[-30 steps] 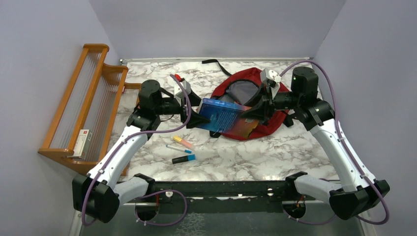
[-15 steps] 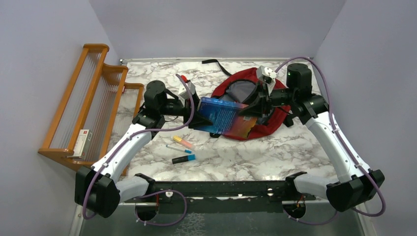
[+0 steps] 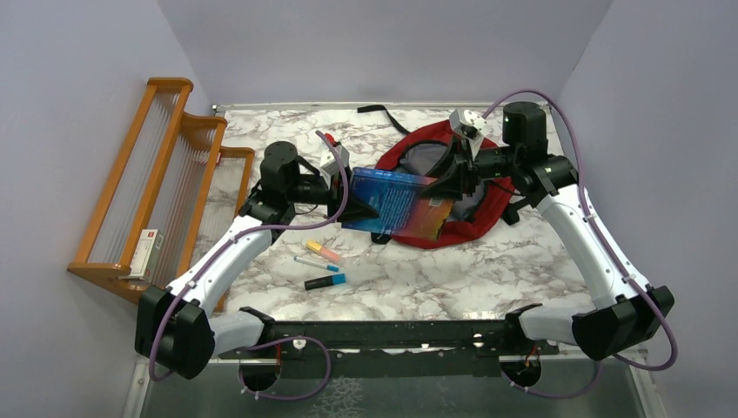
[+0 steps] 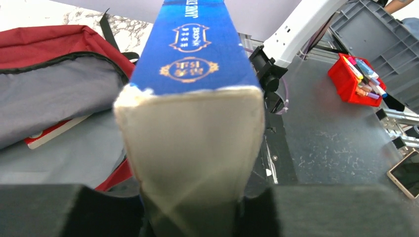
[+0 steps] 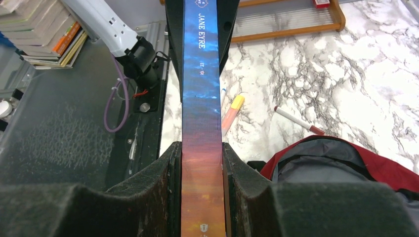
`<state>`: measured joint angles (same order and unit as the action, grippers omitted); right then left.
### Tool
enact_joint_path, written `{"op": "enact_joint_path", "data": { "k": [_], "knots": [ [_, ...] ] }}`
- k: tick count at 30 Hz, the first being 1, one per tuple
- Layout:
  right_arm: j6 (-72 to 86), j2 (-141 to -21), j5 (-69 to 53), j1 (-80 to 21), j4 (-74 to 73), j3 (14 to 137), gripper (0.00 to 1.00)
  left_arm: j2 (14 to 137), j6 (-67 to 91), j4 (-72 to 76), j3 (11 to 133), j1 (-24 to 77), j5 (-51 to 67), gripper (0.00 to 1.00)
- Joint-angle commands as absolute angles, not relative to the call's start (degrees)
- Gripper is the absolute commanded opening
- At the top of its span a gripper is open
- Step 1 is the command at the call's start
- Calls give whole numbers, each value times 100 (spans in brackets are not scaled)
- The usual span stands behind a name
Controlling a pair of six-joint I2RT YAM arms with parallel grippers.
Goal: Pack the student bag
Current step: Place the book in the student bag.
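While the marble table (image 3: 452, 270) fills most of the top view, a wooden rack (image 3: 165, 174) stands along its left edge. The student bag (image 3: 474, 228) lies at the far right of the table, its main compartment unzipped and gaping so that the grey lining shows. In the left wrist view a flat red-and-white item lies inside it.

A blue book (image 3: 396, 202), its cover fading to orange at one end, overlaps the bag's left edge in the top view. Both arms hold it. The left gripper (image 3: 351, 204) is clamped across the covers at the book's left end, and the right gripper (image 3: 440, 186) is clamped at the right end, its pads pressed on either side of the spine, which reads JANE EYRE.

Nearer the arms lie three markers: a yellow-and-pink highlighter (image 3: 324, 252), a thin white pen (image 3: 315, 263) and a black-and-blue marker (image 3: 324, 281), all well apart from the bag. A small box (image 3: 148, 252) sits on the rack's near end.
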<state>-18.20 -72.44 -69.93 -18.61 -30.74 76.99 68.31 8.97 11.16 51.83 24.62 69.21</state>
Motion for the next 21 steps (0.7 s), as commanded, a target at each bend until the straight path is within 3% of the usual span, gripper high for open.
{"op": "enact_joint_path", "data": {
  "k": [1, 2, 5, 9, 10, 14, 21],
  "knots": [
    [-2278, -7304, -7255, -1802, -2993, 8260, 1, 6881, 817, 1099, 5290, 2573, 7270, 23],
    [-2281, -7313, -7192, -1802, -2997, 8261, 1, 6888, 817, 1094, 5291, 2575, 7259, 20],
    [-2247, -7321, -7084, -1796, -3020, 8225, 1, 6870, 759, 992, 5312, 2575, 7191, 0],
    [-2132, -7257, -6947, -1802, -2928, 8063, 1, 6829, 703, 958, 5282, 2575, 7109, 0],
    [-2097, -7234, -6856, -1802, -2902, 8034, 6, 6835, 707, 958, 5287, 2575, 7096, 0],
    [-1941, -7137, -6338, -1797, -2786, 7951, 40, 6842, 681, 910, 5306, 2575, 6714, 0],
    [-1784, -6970, -5715, -1800, -2830, 7961, 56, 7056, 799, 965, 5414, 2566, 6533, 0]
  ]
}}
